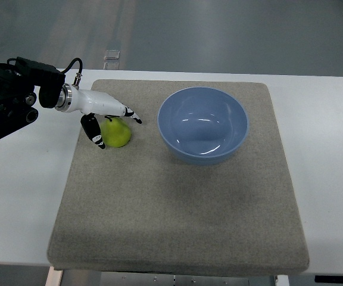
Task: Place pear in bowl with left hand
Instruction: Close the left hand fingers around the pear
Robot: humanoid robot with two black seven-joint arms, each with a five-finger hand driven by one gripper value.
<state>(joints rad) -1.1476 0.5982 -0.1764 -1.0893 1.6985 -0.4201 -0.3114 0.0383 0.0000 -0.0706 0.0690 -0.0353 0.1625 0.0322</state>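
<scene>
So the left hand (109, 119) comes in from the left edge of the table (326, 125), black arm hardware behind it and a white shell over the palm. It's sitting right over the pear (118, 133), with its fingers (94, 132) spread around the fruit: one dark finger hangs down on the pear's left side, the other reaches across above the top toward the right. Fingers look apart rather than clamped. I honestly can't tell if any of them are actually touching the skin.

The pear is yellow-green, upright with its stem up, resting on the grey mat (177, 220) near the mat's far left corner. The mat covers most of the white table.

The bowl (203, 125) is light blue, sits on the same mat just to the right of the pear, toward the far edge, with a clear gap between the two. Glossy inside, with nothing in it.
</scene>
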